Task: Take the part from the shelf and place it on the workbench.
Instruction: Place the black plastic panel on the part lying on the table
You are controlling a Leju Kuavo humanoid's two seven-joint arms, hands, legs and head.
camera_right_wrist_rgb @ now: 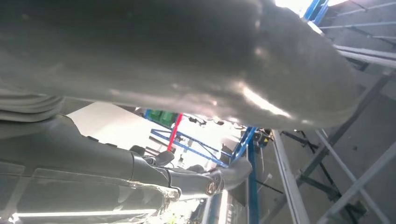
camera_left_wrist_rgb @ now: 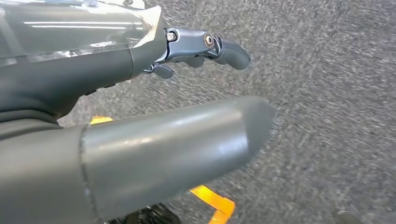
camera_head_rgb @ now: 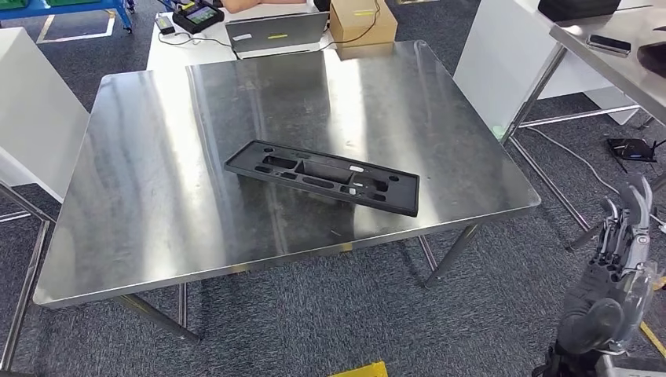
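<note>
The black plastic part [camera_head_rgb: 326,176], a long flat tray-like piece with several cut-outs, lies flat near the middle of the steel workbench [camera_head_rgb: 141,196], slightly toward its front edge. My right hand [camera_head_rgb: 619,271] hangs off the bench's front right corner, over the carpet, fingers apart and holding nothing. In the right wrist view the right hand [camera_right_wrist_rgb: 70,154] has a covered thumb and bare fingers [camera_right_wrist_rgb: 215,179]. My left hand [camera_left_wrist_rgb: 56,88] is above the grey carpet, fingers [camera_left_wrist_rgb: 224,49] held away from the thumb [camera_left_wrist_rgb: 177,144], empty.
Behind the bench stands a white table with a laptop [camera_head_rgb: 276,33] and a cardboard box [camera_head_rgb: 361,20]. A second steel bench [camera_head_rgb: 612,55] stands at the right, a white panel [camera_head_rgb: 31,102] at the left. Yellow tape [camera_head_rgb: 361,369] marks the carpet.
</note>
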